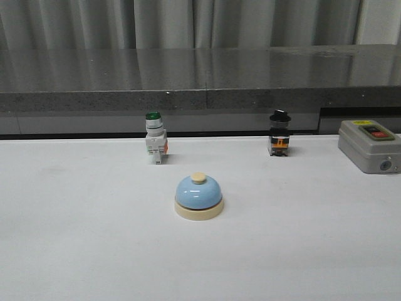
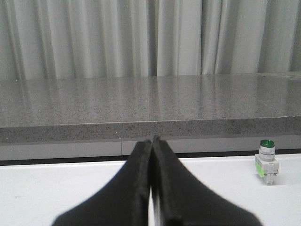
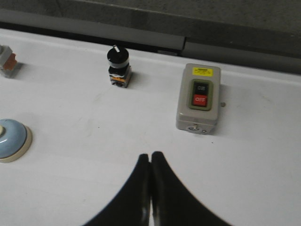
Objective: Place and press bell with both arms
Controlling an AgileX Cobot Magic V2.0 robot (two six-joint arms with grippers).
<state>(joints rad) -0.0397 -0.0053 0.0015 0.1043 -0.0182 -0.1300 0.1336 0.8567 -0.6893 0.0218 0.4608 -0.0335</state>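
The light-blue bell (image 1: 198,195) with cream base and cream button stands upright near the middle of the white table. Its edge also shows in the right wrist view, bell (image 3: 11,139), well off to one side of my right gripper (image 3: 150,155). That gripper is shut with nothing in it, above bare table. My left gripper (image 2: 152,140) is shut and empty too, pointing toward the grey ledge; the bell is out of its view. Neither arm appears in the front view.
A green-capped white switch (image 1: 155,138) and a black-capped switch (image 1: 279,133) stand along the back of the table (image 1: 75,226). A grey ON/OFF box (image 1: 371,144) sits at the far right. A raised grey ledge (image 1: 200,78) runs behind them.
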